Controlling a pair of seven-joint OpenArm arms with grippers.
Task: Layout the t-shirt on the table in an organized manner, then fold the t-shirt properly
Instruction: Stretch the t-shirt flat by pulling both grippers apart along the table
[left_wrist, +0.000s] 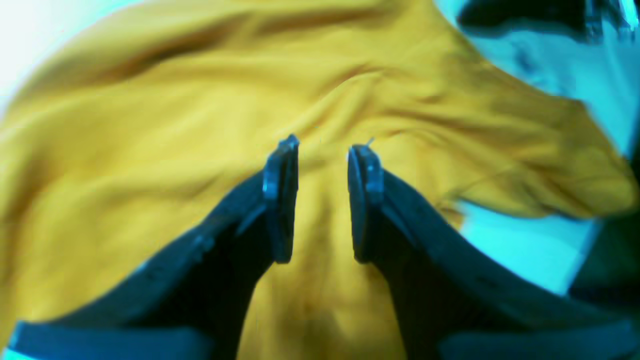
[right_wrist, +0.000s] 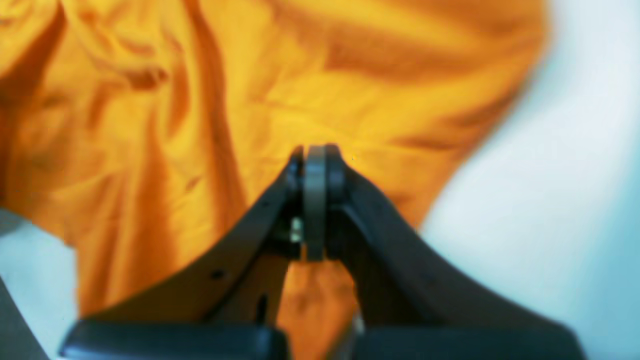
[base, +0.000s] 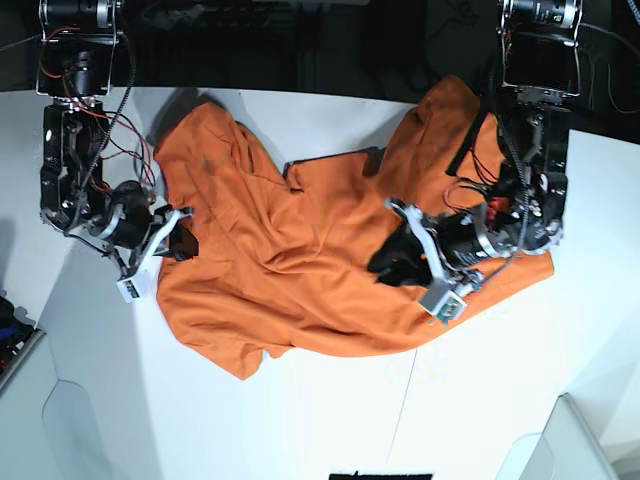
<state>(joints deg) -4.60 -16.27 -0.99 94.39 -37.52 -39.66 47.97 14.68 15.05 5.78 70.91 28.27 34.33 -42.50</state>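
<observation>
Both arms are on the rumpled orange shirt in the middle of the white bench.

The shirt (base: 300, 270) lies spread but heavily wrinkled across the bench (base: 300, 420), one edge bunched up toward the far right corner, folds running through its middle. The left pincer (left_wrist: 323, 150) is over the cloth on the right side of the base view, its jaws parted with a clear gap between them and only fabric showing through the gap; nothing is caught there. The right pincer (right_wrist: 315, 155), at the shirt's edge on the left side of the base view, has its jaws pressed tight together, orange cloth lying right beneath and around them; I can't tell whether any fabric is pinched between them.
</observation>
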